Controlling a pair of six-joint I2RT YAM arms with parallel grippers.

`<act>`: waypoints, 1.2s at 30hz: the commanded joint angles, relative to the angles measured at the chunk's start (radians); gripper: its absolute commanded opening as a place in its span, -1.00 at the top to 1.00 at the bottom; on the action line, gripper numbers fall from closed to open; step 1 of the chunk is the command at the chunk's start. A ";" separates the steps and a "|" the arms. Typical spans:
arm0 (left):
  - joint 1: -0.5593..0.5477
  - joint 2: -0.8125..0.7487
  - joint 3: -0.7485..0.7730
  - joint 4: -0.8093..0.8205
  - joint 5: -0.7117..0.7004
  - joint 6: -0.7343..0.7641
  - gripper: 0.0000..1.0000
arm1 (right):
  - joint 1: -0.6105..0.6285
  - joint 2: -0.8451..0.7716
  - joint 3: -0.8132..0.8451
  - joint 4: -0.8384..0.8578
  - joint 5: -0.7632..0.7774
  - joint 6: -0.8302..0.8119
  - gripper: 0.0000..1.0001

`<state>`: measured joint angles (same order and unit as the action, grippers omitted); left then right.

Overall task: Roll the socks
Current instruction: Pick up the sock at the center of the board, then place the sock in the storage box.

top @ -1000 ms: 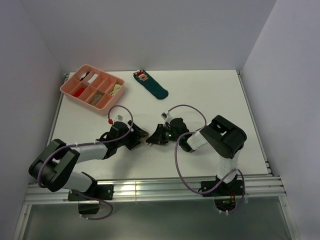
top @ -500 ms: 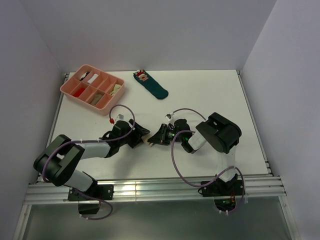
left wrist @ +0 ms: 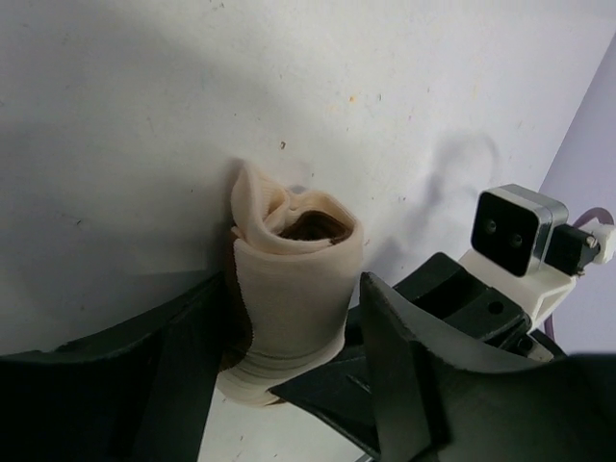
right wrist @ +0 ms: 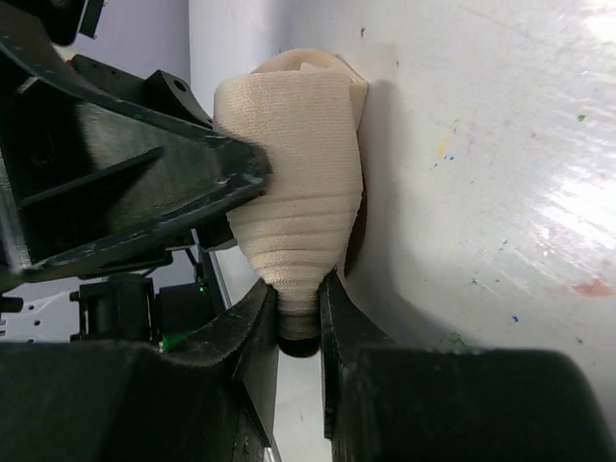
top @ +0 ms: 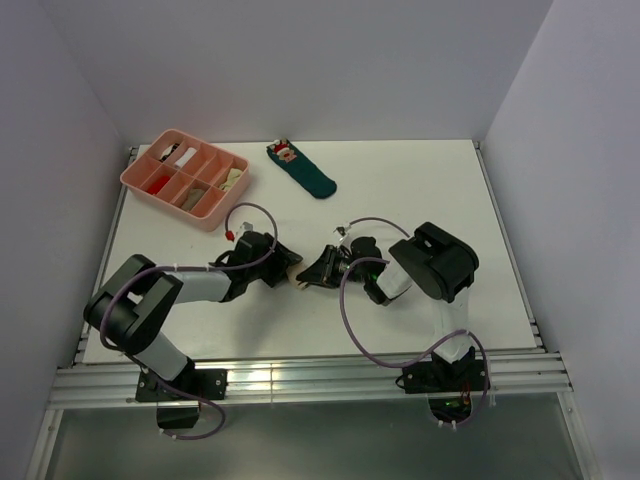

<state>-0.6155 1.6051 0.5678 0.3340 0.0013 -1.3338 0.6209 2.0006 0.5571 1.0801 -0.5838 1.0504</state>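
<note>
The socks (left wrist: pixel 289 241) are rolled together into one cream bundle with dark brown showing inside its open end. In the top view the bundle (top: pixel 298 273) lies between both grippers at the table's middle. My right gripper (right wrist: pixel 298 308) is shut on the bundle's narrow end (right wrist: pixel 294 221). The left gripper (left wrist: pixel 294 289) straddles the thick part of the roll, open, one black finger (left wrist: pixel 404 375) at the roll's right side and the other (left wrist: pixel 183 366) against its left. The grippers show in the top view too, left (top: pixel 283 262) and right (top: pixel 318 270).
A dark teal sock (top: pixel 300 170) with a red-and-white figure lies at the back centre. A pink divided tray (top: pixel 133 176) with small items stands at the back left. Grey walls close in on the table's sides and back.
The left arm has moved right toward the bundle and its jaws have narrowed around it. The right gripper has kept its grip and shifted slightly.
</note>
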 commanded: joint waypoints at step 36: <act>0.275 -0.063 0.774 -0.641 -0.262 1.103 0.99 | -0.061 -1.232 0.250 -1.349 0.795 -0.659 -1.00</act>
<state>-0.4011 1.5608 1.3163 -0.3233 -0.2932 -0.4419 0.5674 0.8177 0.7349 -0.1730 0.0315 0.4488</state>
